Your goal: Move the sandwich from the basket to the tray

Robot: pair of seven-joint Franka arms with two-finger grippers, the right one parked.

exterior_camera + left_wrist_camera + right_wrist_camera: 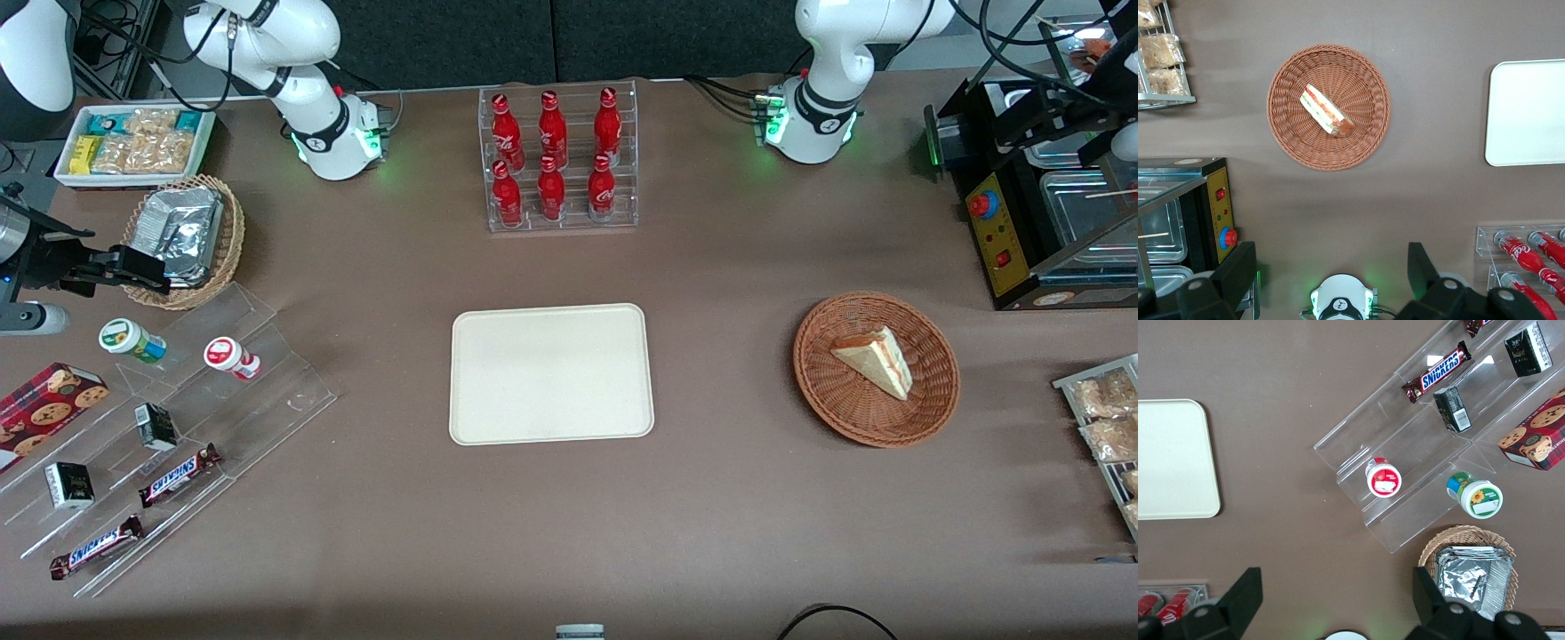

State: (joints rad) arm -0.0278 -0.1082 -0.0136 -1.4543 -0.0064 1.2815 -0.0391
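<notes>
The sandwich [876, 360] [1327, 111], a pale bread wedge with red and green filling, lies in the reddish-brown wicker basket [827, 391] [1291, 140] toward the working arm's end of the table. The cream tray [551, 373] [1531, 113] sits bare at the table's middle, apart from the basket. My gripper [1330, 252] hangs high over the table near the working arm's base, farther from the front camera than the basket. It is open, its black fingers [1241, 267] spread wide with nothing between them.
A clear rack of red bottles [560, 160] stands farther from the camera than the tray. A black machine with a red button [1000, 222] and a wire rack of snack packets [1102, 418] flank the basket. A clear stepped stand with candy [178, 418] lies toward the parked arm's end.
</notes>
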